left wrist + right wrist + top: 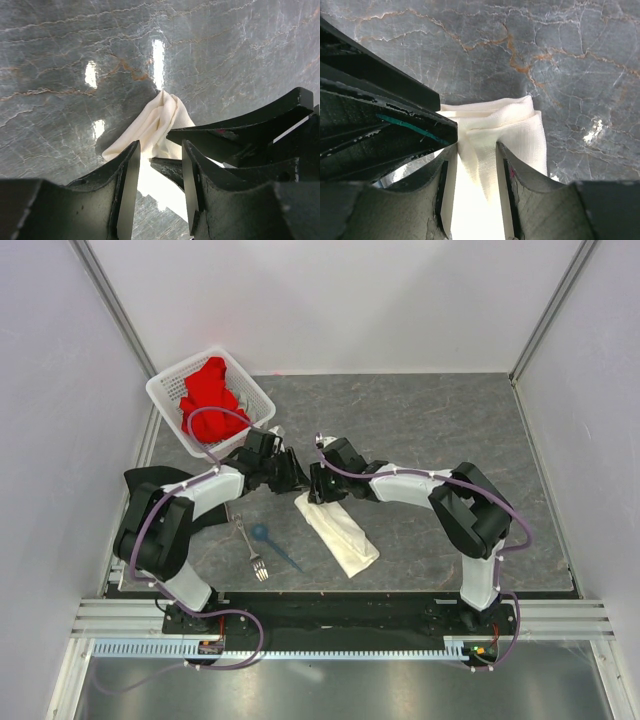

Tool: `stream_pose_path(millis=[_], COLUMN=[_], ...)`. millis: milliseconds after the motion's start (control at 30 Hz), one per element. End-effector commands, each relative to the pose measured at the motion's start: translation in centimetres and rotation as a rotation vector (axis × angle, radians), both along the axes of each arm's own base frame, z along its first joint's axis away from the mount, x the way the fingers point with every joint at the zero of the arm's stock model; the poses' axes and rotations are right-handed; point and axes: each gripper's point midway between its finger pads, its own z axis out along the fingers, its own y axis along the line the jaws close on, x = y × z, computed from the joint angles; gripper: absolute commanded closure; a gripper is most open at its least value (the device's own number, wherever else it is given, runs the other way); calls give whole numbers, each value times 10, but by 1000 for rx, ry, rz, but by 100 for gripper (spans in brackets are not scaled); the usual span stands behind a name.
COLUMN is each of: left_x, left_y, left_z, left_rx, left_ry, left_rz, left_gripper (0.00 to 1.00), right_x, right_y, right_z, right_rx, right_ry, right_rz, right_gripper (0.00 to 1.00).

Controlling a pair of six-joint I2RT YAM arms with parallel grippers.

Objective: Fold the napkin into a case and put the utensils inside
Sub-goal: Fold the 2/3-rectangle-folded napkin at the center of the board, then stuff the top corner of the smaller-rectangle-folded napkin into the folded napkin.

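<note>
Top external view: the folded napkin's [340,533] far edge sits between the right fingers [507,200], which are closing on it, and the left fingers [125,195], grip unclear. Grey surface [450,420] stretches beyond both.

One napkin [340,536], one fork [251,549], one spoon [262,534], one basket [166,390], one red cloth [210,395]

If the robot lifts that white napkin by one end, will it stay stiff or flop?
Probably flop: the napkin shows soft creases and bunches at its far end. It looks thin, so likely light. Its layers may slip open.
</note>
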Motion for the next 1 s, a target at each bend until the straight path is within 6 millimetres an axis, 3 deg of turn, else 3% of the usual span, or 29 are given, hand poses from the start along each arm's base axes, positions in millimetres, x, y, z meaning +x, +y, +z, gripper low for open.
stream_pose_path(millis=[0,333,500,700,967], left_x=[8,-7,-20,-35,-34], left_y=[8,31,30,11,-1], left_z=[14,26,11,-2,-10], left_rx=[-15,27,59,194,312], left_ry=[-44,-85,-63,-93,-119], left_rz=[58,114,72,-3,-34], left_gripper=[54,62,66,65,65], right_x=[16,16,14,8,1], right_y=[5,2,2,-8,-21], right_z=[7,-1,12,27,34], right_rx=[-4,-22,-9,21,68], right_ry=[-51,-40,-47,-10,51], right_rz=[-4,-11,-16,-24,-34], right_gripper=[58,83,100,100,100])
